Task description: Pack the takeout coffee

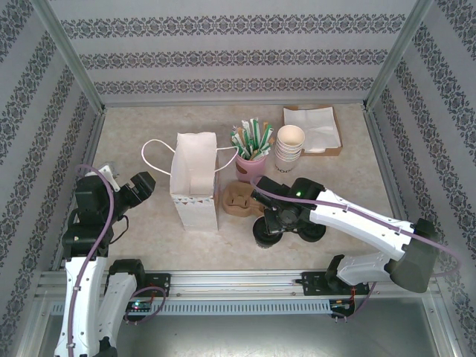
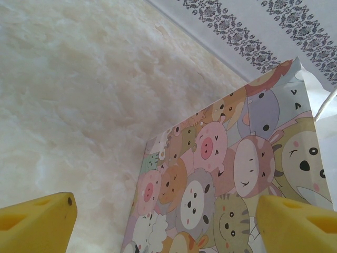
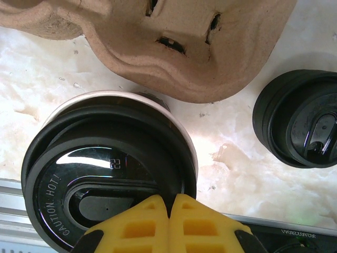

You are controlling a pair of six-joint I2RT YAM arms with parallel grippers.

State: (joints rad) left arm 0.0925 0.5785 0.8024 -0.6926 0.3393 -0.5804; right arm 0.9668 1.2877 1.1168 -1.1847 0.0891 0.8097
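Observation:
The takeout coffee (image 3: 105, 158) stands near the table's front edge, a cream cup whose black lid sits slightly askew, with a strip of pale rim showing. My right gripper (image 3: 171, 200) is shut, its yellow fingertips together on top of the lid near its right edge, gripping nothing. From above, that gripper (image 1: 269, 223) hovers over the cup (image 1: 265, 236). The brown pulp carrier (image 3: 174, 52) lies just behind the cup. My left gripper (image 2: 166, 211) is open and faces the cartoon-printed side of the paper bag (image 2: 226, 174) from the left without touching it.
The white bag (image 1: 195, 186) stands open beside the carrier (image 1: 239, 199). Loose black lids (image 3: 300, 121) lie right of the coffee. Behind are a pink cup of straws (image 1: 251, 160), a stack of lidless cups (image 1: 290, 149) and a napkin tray (image 1: 312, 126). The metal rail (image 1: 238, 282) borders the front.

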